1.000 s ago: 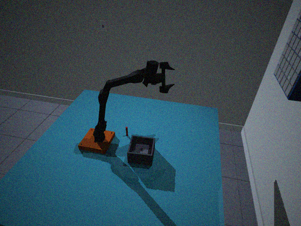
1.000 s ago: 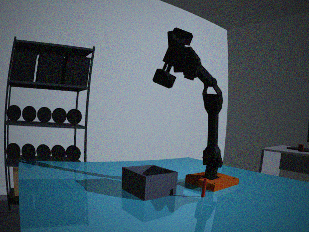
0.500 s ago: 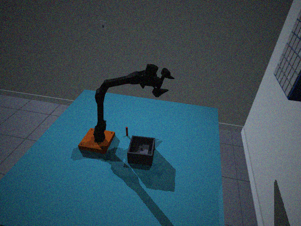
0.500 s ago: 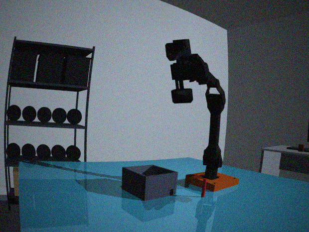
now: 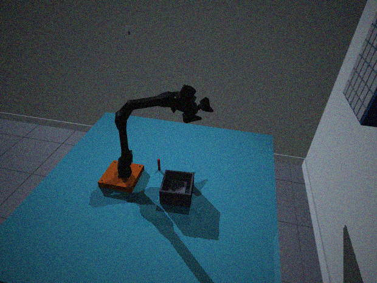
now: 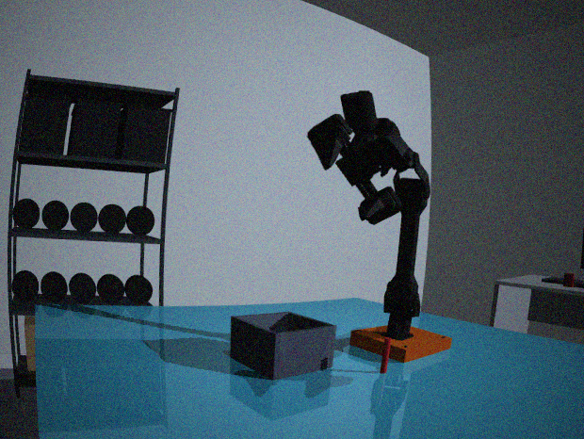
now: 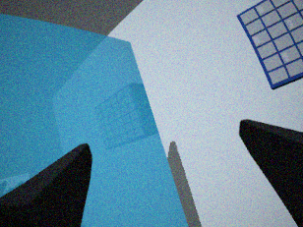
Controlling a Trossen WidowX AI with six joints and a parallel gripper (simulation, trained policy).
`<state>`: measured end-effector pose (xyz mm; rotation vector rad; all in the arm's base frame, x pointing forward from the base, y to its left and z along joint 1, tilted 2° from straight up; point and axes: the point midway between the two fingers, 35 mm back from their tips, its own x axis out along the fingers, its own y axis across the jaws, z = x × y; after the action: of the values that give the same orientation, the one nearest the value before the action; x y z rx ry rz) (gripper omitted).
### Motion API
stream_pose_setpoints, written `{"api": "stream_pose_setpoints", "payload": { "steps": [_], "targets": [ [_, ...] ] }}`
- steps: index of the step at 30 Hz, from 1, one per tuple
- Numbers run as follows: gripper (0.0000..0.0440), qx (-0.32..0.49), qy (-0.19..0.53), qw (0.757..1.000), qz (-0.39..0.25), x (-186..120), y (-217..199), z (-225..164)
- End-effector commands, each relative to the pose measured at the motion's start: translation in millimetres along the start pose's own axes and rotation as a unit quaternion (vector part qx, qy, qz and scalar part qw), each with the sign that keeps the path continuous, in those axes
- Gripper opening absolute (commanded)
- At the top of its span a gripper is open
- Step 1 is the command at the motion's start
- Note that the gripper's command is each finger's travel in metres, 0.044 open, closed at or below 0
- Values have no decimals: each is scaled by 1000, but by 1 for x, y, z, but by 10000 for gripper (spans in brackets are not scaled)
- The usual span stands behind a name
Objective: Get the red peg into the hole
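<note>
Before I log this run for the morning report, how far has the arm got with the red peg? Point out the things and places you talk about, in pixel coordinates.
Nothing looks done: the red peg (image 5: 159,164) (image 6: 385,355) stands upright on the blue table (image 5: 237,170) (image 6: 472,377) (image 7: 30,73), outside the open box (image 5: 176,199) (image 6: 304,349). Nothing is in hand; the gripper (image 5: 203,115) (image 6: 351,188) (image 7: 167,139) is open, high above the table. Picking up, lowering and inserting all remain.

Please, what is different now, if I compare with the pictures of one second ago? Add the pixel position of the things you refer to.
The arm's jaws (image 5: 204,116) (image 6: 351,181) have rolled and, in the exterior view, come lower. Nothing was grasped or released. The red peg (image 5: 159,164) (image 6: 385,356) and open box (image 5: 176,199) (image 6: 304,351) stayed in place.
</note>
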<state>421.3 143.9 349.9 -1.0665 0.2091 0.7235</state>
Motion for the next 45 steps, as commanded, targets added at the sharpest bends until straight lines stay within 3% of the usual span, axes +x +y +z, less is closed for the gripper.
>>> {"api": "stream_pose_setpoints", "payload": {
  "steps": [1, 11, 22, 33, 45],
  "targets": [
    [440, 47, 14, 999, 14, -1, 14, -2],
    [440, 202, 69, 975, 60, -1, 62, -11],
    [440, 360, 147, 916, 95, -7, 117, -24],
    [440, 498, 241, 826, 106, -20, 172, -40],
    [440, 616, 352, 700, 81, -41, 229, -62]
  ]
}}
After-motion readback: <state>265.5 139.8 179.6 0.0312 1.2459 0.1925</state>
